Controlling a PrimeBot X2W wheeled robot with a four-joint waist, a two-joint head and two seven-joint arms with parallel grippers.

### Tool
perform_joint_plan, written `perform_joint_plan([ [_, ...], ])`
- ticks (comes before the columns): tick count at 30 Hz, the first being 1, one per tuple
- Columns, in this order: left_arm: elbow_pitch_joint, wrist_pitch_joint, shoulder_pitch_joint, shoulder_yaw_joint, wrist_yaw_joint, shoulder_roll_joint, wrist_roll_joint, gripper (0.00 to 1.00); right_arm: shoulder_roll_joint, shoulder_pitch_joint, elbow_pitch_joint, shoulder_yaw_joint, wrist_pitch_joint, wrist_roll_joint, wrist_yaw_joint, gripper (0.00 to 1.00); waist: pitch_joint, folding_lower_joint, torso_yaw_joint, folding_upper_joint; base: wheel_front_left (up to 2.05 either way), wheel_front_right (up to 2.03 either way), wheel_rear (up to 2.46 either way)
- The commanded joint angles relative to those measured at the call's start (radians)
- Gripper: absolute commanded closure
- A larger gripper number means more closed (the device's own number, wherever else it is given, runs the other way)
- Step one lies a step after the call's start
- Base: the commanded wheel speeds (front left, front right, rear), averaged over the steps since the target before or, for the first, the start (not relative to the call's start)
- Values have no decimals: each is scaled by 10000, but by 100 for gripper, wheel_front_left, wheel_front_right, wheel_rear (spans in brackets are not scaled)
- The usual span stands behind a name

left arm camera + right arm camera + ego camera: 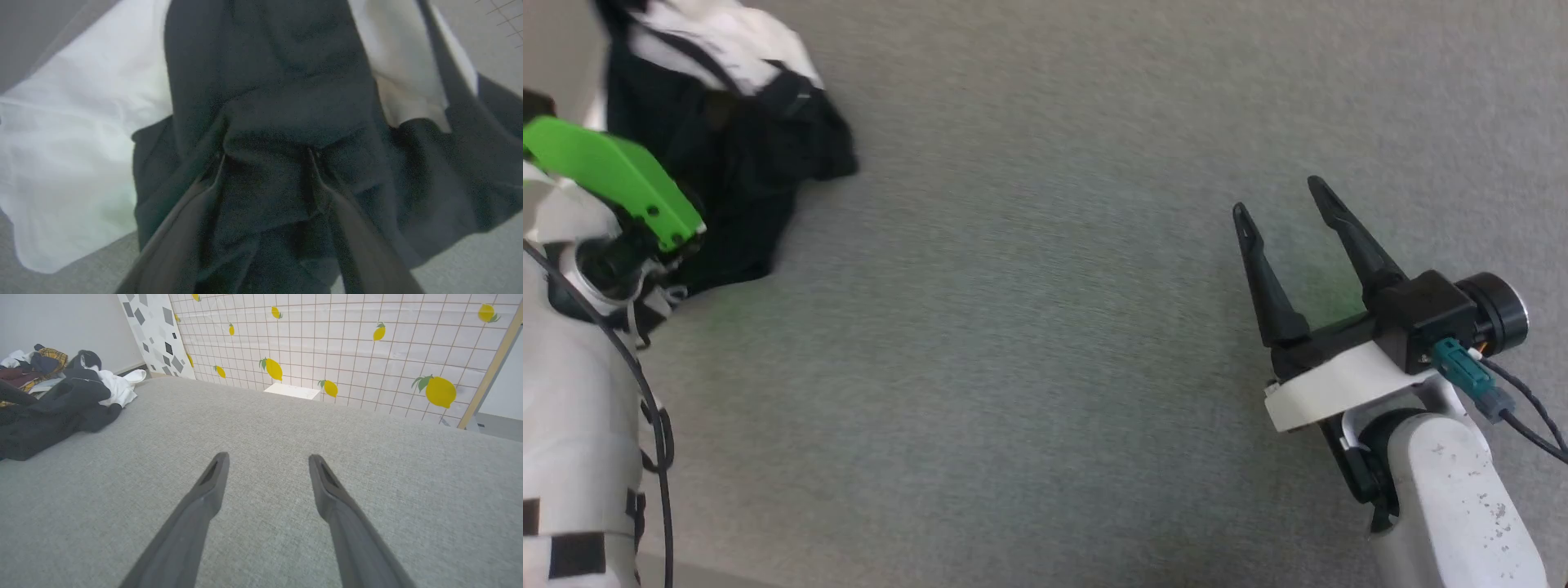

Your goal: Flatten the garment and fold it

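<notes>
Garment [737, 167] crumpled, black sleeves over white.

A flat grey woven-fabric surface [1029, 367] carries one crumpled white shirt with black sleeves [743, 155], bunched in a heap toward its far left side.

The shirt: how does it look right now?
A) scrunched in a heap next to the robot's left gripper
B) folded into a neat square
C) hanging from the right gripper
A: the shirt lies bunched under the left gripper; the right gripper is open over the bare grey surface.
</notes>
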Motion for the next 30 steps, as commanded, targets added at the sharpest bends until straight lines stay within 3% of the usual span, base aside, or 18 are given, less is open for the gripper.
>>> perform_joint_plan([
  [1, 73, 196, 274, -27, 194, -20, -45, 0, 24, -169, -84, -26, -99, 57, -17, 0, 906, -2, -840, 0, 0, 0, 0],
  [4, 132, 571, 606, 3, 453, -189, -225, 0, 49, -203, -93, -50, -152, 50, -17, 0, 913, -2, -833, 0, 0, 0, 0],
  [5, 134, 708, 743, -58, 496, -206, -220, 7, 60, -216, -85, -52, -169, 38, -17, 0, 878, -2, -807, 0, 0, 0, 0],
  [6, 114, 789, 844, -100, 492, -213, -224, 59, 70, -220, -68, -43, -185, 36, -17, 0, 830, -2, -781, 0, 0, 0, 0],
  [7, 77, 844, 962, -140, 474, -187, -212, 100, 81, -212, -27, -29, -208, 42, -17, 0, 739, -2, -755, 0, 0, 0, 0],
  [10, -167, 331, 1155, -185, 343, 117, 98, 100, 107, -149, 114, -28, -286, 91, -17, 0, 338, -2, -669, 0, 0, 0, 0],
  [17, -778, -4370, 665, -29, 365, 1242, 2111, 100, 182, 210, 619, -140, -585, 310, -17, 0, -1331, -2, -579, 0, 0, 0, 0],
  [21, -1005, -6424, -52, -242, 114, 1490, 2850, 100, 227, 571, 935, -279, -734, 491, -17, 0, -2417, -2, -624, 0, 0, 0, 0],
  [25, -1246, -7416, -847, -742, -300, 1565, 3358, 100, 249, 975, 1129, -380, -809, 676, -17, 0, -3334, -2, -835, 0, 0, 0, 0],
  [30, -1568, -7674, -1757, -1501, -825, 1231, 3625, 100, 255, 1276, 1229, -357, -867, 1067, -17, 0, -4064, -2, -1388, 0, 0, 0, 0],
])
